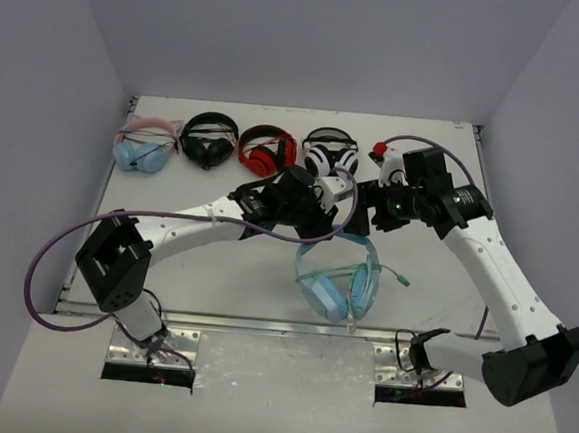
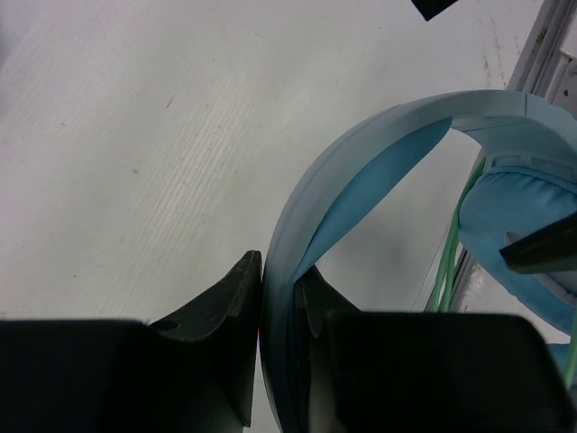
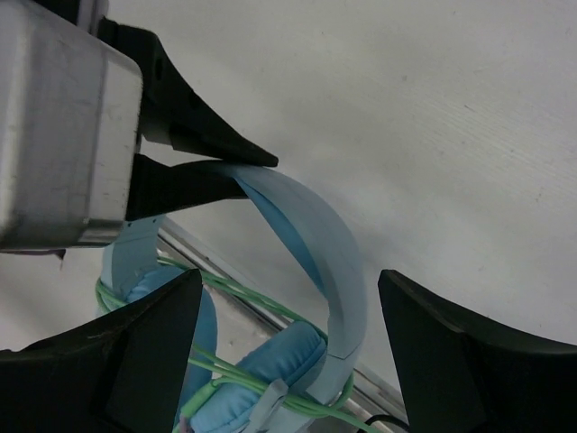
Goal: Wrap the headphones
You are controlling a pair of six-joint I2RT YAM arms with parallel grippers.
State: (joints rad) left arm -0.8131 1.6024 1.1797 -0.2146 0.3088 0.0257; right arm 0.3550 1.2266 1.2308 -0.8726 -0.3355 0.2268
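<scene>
The light blue headphones hang near the table's front edge, ear cups down. My left gripper is shut on the top of their headband, one finger on each side of the band. The mint-green cable runs in several loops around the ear cups; its free end sticks out to the right. My right gripper is open and empty just above the headband, with its fingers spread wide either side. The left gripper's fingers also show in the right wrist view.
A row of other headphones lies at the back: a pale blue pair with pink cat ears, a black pair, a red pair and a white-and-black pair. The table's metal front rail is just below the held headphones.
</scene>
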